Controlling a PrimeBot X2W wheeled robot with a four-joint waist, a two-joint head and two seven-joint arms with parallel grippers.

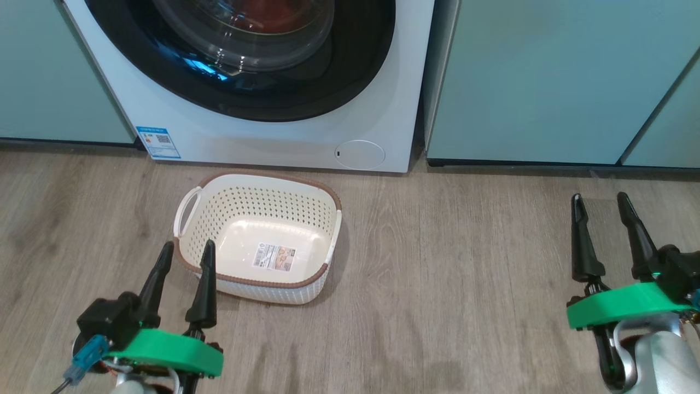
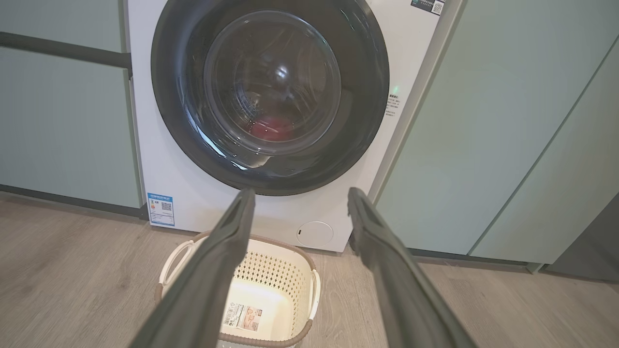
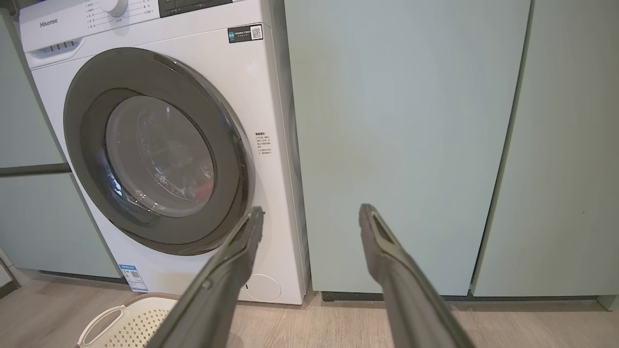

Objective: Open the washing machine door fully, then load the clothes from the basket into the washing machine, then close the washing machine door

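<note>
We judge task done: washing machine door (image 2: pixel 271 94) shut, clothes (image 2: pixel 272 129) behind its glass, basket (image 1: pixel 246 208) bare. Left end effector (image 1: pixel 188 244), right end effector (image 1: pixel 599 197): fingers apart, empty.

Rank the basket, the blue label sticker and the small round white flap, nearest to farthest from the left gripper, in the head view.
1. basket: right beside the left gripper, just to its right.
2. blue label sticker: ahead, low at the left of the washing machine.
3. small round white flap: ahead and well to the right, low at its right.
</note>
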